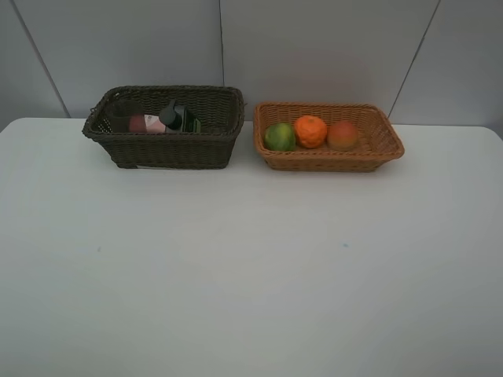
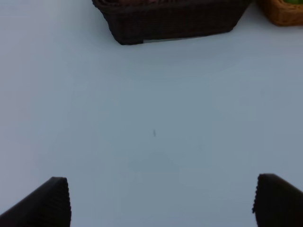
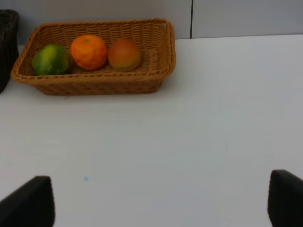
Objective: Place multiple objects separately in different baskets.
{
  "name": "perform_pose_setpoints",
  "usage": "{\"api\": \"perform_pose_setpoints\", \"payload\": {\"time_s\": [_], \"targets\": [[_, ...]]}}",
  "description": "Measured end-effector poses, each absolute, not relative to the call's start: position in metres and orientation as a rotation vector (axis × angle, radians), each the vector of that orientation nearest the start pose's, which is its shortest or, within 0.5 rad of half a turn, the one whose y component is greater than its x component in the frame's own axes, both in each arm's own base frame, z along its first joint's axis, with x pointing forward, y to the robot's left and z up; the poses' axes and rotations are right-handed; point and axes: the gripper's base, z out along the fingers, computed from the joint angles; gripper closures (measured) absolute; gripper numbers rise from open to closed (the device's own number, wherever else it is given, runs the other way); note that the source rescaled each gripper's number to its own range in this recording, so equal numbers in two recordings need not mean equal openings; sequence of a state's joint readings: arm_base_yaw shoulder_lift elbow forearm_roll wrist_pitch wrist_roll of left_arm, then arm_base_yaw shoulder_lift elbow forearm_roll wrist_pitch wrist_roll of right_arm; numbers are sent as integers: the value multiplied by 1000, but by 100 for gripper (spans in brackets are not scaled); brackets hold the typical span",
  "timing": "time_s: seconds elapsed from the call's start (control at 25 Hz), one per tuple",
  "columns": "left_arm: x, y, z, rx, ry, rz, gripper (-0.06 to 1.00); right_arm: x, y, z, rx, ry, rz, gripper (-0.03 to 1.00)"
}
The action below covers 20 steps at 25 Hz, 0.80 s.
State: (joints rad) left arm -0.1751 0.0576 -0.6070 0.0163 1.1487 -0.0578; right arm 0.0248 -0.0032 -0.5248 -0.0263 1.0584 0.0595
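Both baskets sit side by side at the white table's (image 1: 236, 275) far edge, the dark basket (image 1: 165, 149) holding pink tube (image 1: 148, 123), pump bottle (image 1: 181, 118) and, dimly, a cup (image 1: 119, 115), the tan basket (image 3: 94, 85) the green citrus (image 3: 50, 59), orange (image 3: 88, 51) and peach (image 3: 124, 54), while left gripper (image 2: 161, 201) and right gripper (image 3: 161, 201), seen only in wrist views, hang wide apart and empty over bare tabletop.

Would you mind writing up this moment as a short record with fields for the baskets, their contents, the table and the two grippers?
dark basket: on the left of the exterior view, deep, holding the pink tube, the pump bottle and a cup that is hard to make out
tan basket: just right of it, shallow, holding the green citrus, the orange and the peach-like fruit in a row
table: white, no items outside the baskets
left gripper: open, empty, over the table
right gripper: open, empty, over the table
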Motion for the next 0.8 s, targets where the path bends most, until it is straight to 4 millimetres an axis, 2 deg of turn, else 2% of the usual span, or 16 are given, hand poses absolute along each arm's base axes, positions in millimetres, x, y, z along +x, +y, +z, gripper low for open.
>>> {"api": "perform_pose_setpoints", "payload": {"time_s": [0.24,0.8], "targets": [[-5,-2,279,202,2059,-146,-5,-8,-2,284,37,2013,22,1],[-8,-3,279,196,2028,-161,-5,-8,-2,284,37,2013,22,1]]}}
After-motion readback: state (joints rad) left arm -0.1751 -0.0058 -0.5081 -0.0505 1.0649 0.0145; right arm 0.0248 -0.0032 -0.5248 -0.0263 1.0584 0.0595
